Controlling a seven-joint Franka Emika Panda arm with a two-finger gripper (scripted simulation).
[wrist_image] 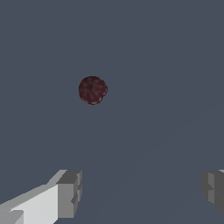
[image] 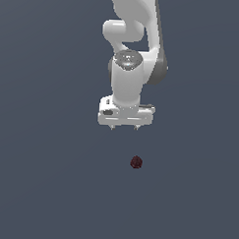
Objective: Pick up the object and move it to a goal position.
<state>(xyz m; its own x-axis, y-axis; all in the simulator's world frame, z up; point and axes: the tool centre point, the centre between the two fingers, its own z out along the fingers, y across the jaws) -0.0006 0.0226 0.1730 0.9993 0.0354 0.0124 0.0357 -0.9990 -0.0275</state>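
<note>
The object (image: 136, 162) is a tiny dark maroon bumpy lump lying on the flat grey surface; the wrist view shows it as a round dark red ball (wrist_image: 92, 90). My white gripper (image: 124, 127) hangs above it and a little toward the exterior view's left, well clear of it. Its two short fingertips (image: 111, 126) point down and stand wide apart. In the wrist view the grey fingers (wrist_image: 69, 193) frame a wide gap with nothing between them, and the object lies ahead of that gap, apart from both fingers.
Only the plain dark grey surface (image: 49, 187) surrounds the object. The white arm (image: 137, 33) rises behind the gripper toward the top of the exterior view.
</note>
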